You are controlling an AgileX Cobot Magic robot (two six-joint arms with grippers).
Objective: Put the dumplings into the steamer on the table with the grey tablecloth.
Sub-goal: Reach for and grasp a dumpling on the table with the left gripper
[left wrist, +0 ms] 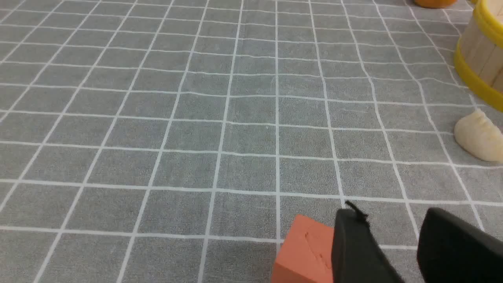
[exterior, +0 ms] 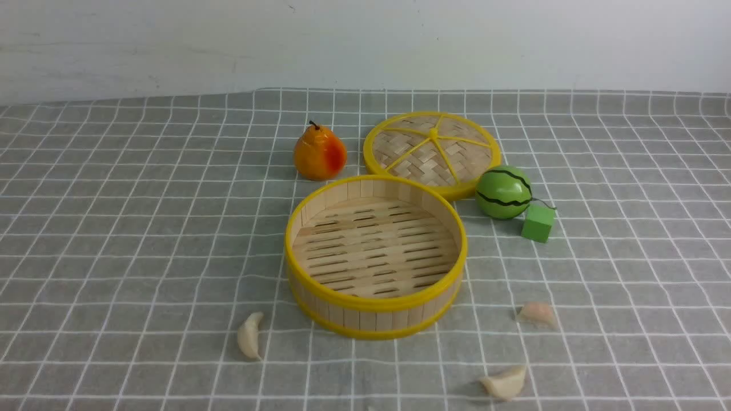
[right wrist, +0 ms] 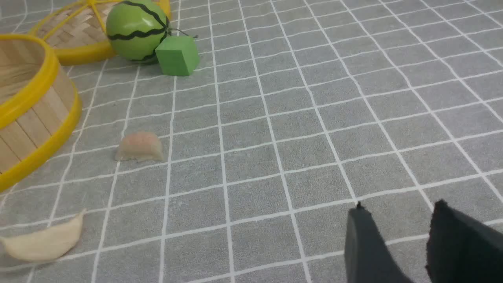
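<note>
Looking forward from between my arms, I find the steamer (exterior: 374,319) upright near the middle of the surface (exterior: 103,365), which the grey tablecloth (exterior: 628,160) covers.

Three dumplings are visible, and all lie on the cloth outside the steamer:
- The left dumpling (exterior: 250,337) lies near the steamer's front left.
- The pink dumpling (exterior: 537,313) lies near its front right.
- The near dumpling (exterior: 505,381) lies closer to me than the pink one.

Behind the steamer lies the woven lid (exterior: 431,148), flat on the cloth, with its front edge hidden by the steamer's rear rim. The pear (exterior: 318,153) stands to the left of the lid. The toy watermelon (exterior: 503,192) sits at the lid's right edge, and the green cube (exterior: 538,222) is just beside it.

My left jaws are spread, with nothing between them; bare cloth shows in the gap. An orange-red block (left wrist: 304,255) sits just beside the outer face of one finger. It may be touching, but the finger covers that edge. The left dumpling lies ahead of these jaws, close to the steamer's wall.

My right jaws are spread and empty, over bare cloth. The pink dumpling and the near dumpling lie well apart from them, off towards the steamer.
</note>
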